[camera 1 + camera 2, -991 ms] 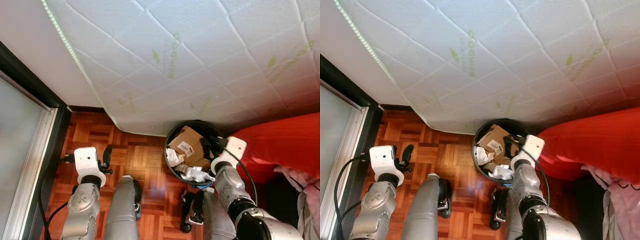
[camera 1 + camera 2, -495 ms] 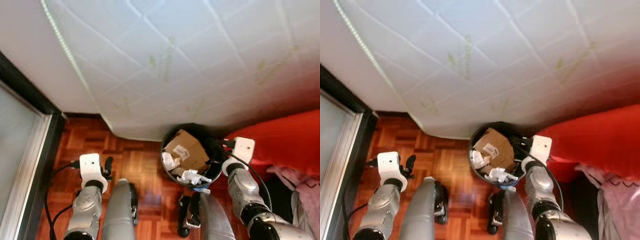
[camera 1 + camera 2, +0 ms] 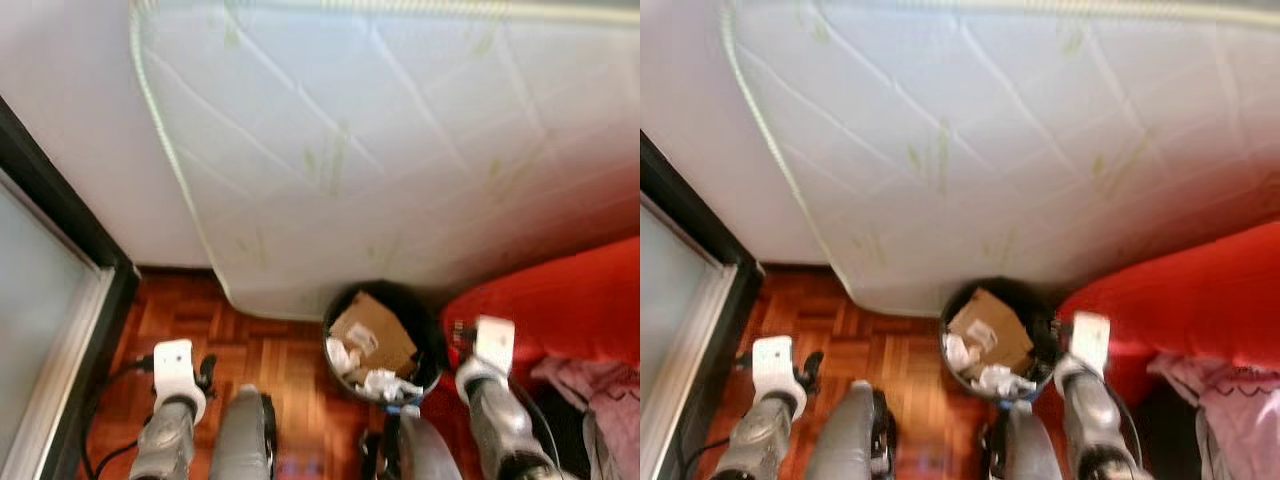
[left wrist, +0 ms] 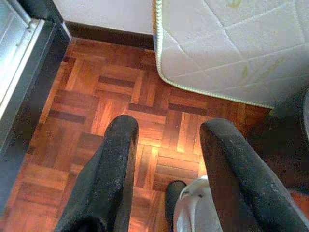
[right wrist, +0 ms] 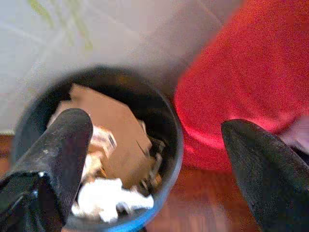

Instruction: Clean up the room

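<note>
Parquet floor [image 4: 120, 96] underfoot. Left claw [image 4: 164, 183] hangs released, empty, idle above it. Right claw [image 5: 154, 159] spread wide, holding nothing, poised over the black bin [image 3: 432, 330] of cardboard [image 3: 372, 330] and paper, beside the red cushion [image 3: 560, 300]. Mattress [image 3: 400, 150] leans beyond.

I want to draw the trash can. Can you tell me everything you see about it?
The trash can is round and black, with a dark, shiny-looking rim. It stands upright on the wooden floor, below the white mattress and beside a red cushion. It is nearly full: a brown cardboard piece with a small white label lies on crumpled white paper. The right gripper is open above it.
</note>
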Tool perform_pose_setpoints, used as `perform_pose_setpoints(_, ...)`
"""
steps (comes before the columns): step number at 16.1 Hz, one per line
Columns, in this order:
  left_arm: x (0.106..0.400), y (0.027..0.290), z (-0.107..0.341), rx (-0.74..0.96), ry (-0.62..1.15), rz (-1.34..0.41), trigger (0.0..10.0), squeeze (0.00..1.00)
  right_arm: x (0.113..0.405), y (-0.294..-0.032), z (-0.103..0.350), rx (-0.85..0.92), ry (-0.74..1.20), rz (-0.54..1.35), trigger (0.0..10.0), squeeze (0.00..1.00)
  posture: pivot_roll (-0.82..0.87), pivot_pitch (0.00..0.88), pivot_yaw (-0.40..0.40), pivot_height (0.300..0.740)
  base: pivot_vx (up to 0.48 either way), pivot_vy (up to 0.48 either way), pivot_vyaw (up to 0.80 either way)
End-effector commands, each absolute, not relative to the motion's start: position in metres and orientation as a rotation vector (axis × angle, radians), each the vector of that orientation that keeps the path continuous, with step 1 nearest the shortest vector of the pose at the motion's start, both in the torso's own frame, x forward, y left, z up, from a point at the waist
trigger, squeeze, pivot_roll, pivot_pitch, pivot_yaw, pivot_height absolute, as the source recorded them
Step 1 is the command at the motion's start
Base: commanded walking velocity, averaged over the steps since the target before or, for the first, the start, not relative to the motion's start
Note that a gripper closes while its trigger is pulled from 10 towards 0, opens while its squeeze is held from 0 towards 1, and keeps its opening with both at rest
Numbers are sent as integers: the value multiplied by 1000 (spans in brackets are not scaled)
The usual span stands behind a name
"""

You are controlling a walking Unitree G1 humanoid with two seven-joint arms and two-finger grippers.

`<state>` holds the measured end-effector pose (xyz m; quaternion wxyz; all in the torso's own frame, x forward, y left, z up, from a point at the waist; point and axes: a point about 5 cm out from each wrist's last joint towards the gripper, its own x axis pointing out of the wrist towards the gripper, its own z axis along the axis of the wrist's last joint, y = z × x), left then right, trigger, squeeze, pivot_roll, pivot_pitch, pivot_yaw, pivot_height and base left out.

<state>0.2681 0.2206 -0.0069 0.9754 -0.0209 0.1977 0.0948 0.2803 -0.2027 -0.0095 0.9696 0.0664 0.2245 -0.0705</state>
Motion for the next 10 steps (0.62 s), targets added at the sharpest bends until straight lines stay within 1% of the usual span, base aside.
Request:
perform_pose_setpoints(1,264,218,-15,-42,454,192,10000,0,265,-210,-24,117,544,-168,10000,0,99,87,-43,691,0,0,0)
perform_pose_setpoints(5,261,217,-23,-40,531,194,10000,0,237,-217,-46,71,701,-193,10000,0,89,41,-40,736,0,0,0)
perform_pose_setpoints(7,256,217,-28,-47,567,201,10000,0,228,-221,-52,67,742,-215,10000,0,76,28,-40,740,0,0,0)
perform_pose_setpoints(10,245,212,-39,-52,627,200,10000,0,223,-224,-55,77,770,-242,10000,0,65,10,-39,740,0,0,0)
